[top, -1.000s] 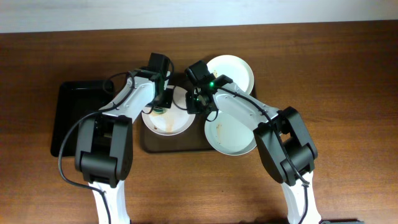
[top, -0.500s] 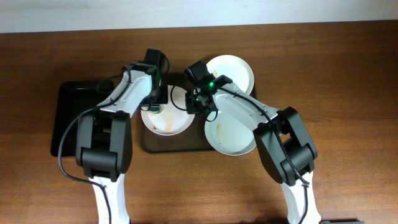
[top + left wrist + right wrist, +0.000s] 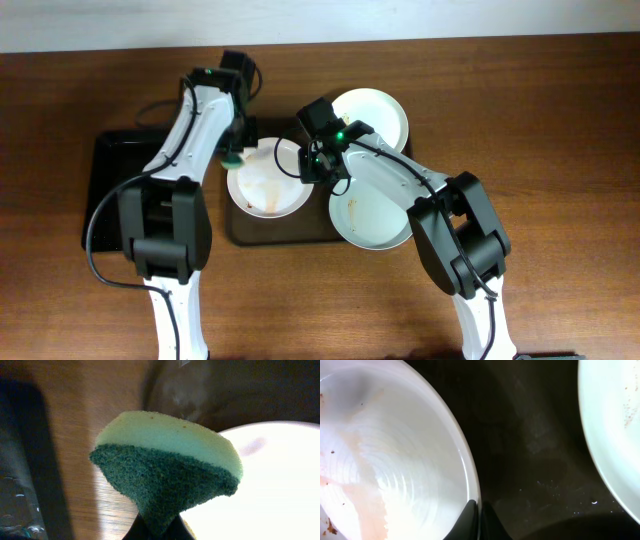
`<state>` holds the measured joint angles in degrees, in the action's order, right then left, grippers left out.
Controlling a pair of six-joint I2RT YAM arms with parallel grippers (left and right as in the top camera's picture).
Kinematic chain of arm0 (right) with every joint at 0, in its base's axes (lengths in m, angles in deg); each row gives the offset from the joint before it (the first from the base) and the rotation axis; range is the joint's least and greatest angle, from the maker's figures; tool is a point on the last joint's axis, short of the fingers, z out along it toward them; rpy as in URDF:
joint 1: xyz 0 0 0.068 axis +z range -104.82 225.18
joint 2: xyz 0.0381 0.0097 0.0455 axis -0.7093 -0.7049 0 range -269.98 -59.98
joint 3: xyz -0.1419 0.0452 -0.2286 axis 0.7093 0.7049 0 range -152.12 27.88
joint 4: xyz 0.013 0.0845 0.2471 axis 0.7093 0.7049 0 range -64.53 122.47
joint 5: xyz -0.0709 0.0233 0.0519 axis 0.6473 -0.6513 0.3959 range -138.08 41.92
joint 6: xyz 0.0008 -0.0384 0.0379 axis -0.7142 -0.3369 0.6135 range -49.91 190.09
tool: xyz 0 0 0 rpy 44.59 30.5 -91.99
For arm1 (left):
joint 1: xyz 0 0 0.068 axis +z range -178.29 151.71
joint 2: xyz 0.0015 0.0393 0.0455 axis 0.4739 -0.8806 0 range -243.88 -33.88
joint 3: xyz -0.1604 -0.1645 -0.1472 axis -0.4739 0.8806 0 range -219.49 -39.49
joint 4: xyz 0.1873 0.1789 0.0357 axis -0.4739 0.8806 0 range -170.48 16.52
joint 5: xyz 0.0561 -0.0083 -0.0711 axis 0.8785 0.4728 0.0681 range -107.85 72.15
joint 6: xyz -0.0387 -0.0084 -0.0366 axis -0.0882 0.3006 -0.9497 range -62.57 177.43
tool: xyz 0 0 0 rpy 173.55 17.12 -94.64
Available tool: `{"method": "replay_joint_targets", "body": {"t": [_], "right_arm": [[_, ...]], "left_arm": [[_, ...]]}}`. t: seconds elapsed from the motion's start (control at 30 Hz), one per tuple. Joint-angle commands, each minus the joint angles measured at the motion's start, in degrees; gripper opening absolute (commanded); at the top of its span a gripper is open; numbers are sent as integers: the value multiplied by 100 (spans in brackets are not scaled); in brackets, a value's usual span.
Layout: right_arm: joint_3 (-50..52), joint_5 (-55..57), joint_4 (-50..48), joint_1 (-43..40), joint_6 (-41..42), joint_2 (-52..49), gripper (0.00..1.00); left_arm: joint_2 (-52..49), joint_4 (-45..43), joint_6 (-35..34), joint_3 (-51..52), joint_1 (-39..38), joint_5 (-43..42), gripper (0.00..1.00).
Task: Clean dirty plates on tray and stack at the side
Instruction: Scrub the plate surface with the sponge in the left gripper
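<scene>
At the far left corner of the large dark brown rectangular tray (image 3: 250,236), the left arm reaches long and nearly straight from its base. The left gripper (image 3: 236,150) hangs by the left rim of a round white smeared plate (image 3: 268,185). Its fingers are pressed onto one sponge (image 3: 165,467) with a pale yellow-green top and a dark green rough side. The sponge is just beside the plate's rim, and I cannot tell if it touches. The right arm is bent at the elbow and leans across the tray toward the left. The right gripper (image 3: 479,519) pinches the right rim of the same smeared plate, which carries brown streaks and specks.

Three round white plates lie on the tray: the smeared plate at the left, a back plate (image 3: 380,115) at the far right, and a front plate (image 3: 375,220) with a few brown specks. The two right ones reach past the tray's edges. One smaller glossy black tray (image 3: 105,190) lies on the brown wooden table (image 3: 560,150), left of the brown tray.
</scene>
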<state>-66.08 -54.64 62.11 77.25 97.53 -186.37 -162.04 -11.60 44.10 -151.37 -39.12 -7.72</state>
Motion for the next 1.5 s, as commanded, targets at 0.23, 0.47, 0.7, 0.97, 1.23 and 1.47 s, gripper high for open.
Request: {"method": "replay_joint_targets", "body": {"t": [0.23,0.47,0.7,0.97,1.23,1.47], "right_arm": [[-203,98,485,-98,-522,13,4],[-662,708,1189,-133,-872,291,4],[-793,1510,1596,-140,-1069,400,4],[-1375,1434,2208,-136,-1207,433,4],[-1676,1429,2555,-136,-1202,444,4],[-1676,1274,2557,-136,-1202,501,4]], "left_arm": [[-42,472,-4,-787,35,122,1],[-42,756,409,-787,35,-498,1],[-42,1139,942,-765,33,-1753,1],[-74,824,1169,-424,-269,-2151,1],[-402,278,1165,-149,-612,-2352,1],[-686,20,1161,-144,-616,-2389,1]]}}
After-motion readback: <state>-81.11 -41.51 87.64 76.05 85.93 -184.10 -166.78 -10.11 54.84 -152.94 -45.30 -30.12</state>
